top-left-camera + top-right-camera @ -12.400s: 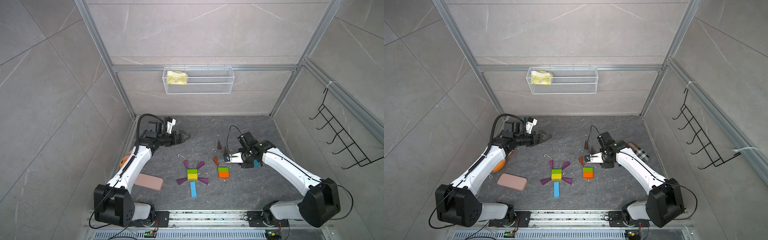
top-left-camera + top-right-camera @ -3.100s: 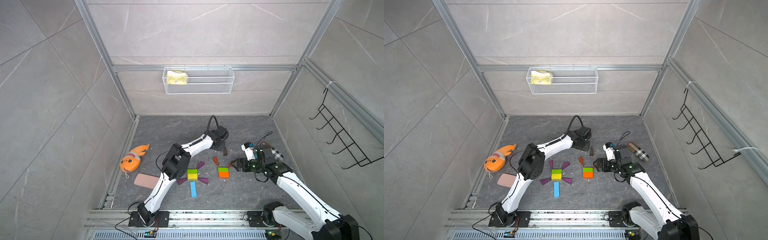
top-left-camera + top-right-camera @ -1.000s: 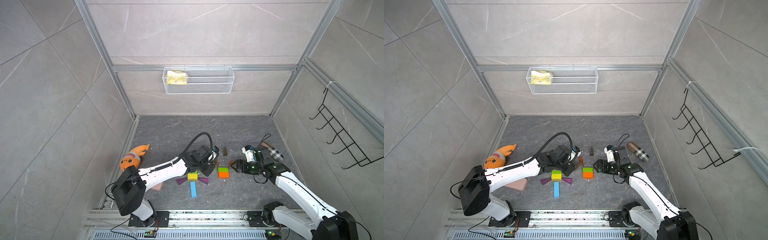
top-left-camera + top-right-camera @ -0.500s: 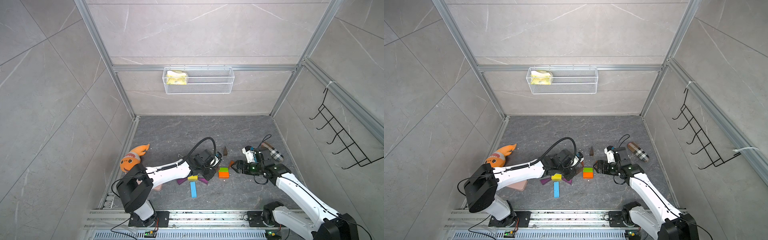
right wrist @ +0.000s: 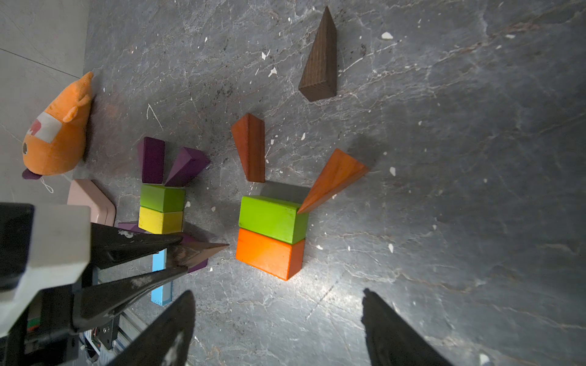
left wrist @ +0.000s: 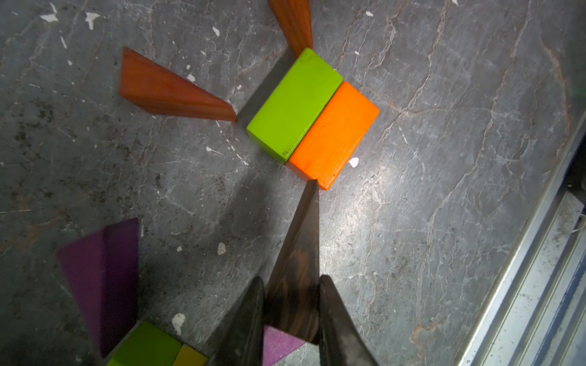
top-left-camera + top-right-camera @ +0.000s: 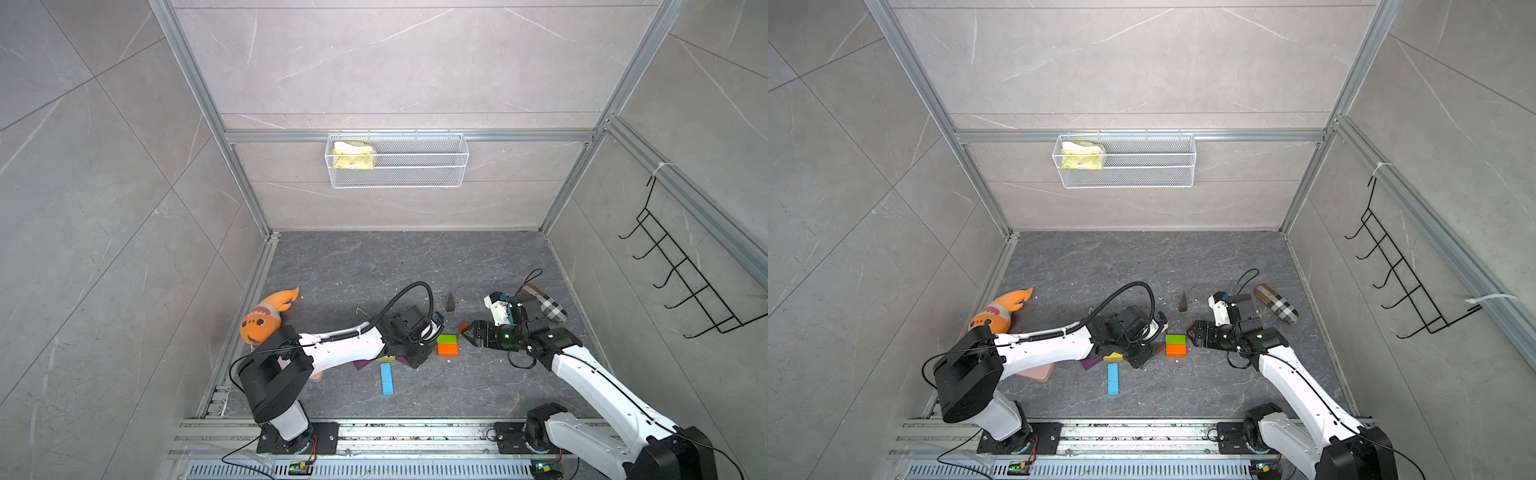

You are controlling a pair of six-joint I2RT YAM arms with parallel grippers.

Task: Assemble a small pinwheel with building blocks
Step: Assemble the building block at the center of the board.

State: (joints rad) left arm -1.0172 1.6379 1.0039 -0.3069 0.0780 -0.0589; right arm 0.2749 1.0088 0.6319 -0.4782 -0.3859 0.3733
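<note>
L arm: 3 s back it was stretched out to the far dark wedges. Now it is drawn in toward the front edge of the floor [image 7: 415, 266], low over the first wheel [image 5: 161, 206] (green/yellow core, purple blades).

Left gripper [image 6: 291, 279] has its jaws narrow on the thick end of a dark brown wedge [image 6: 302, 228]. The tip is aimed at a corner of the orange brick [image 6: 334, 133]; touching or a hair off, can't tell. Can't tell either whether the wedge is down on the floor yet.

The orange brick sits flush against the green brick [image 6: 295, 101], mid-floor toward the front edge. Two orange-brown wedges [image 5: 250, 149] already fan off the green side. A second dark wedge [image 7: 451, 303] lies alone further back.

R arm: hardly moved over the last sec. Right gripper [image 5: 277, 293] is wide open and empty, just beside the brick pair on its right-edge side.

Meaning: the 3rd blade of wheel no. 2 has arrived. Probable next: lay it flat and let go, then fetch the 4th. Risk: the tip nudging the orange brick out of line.
</note>
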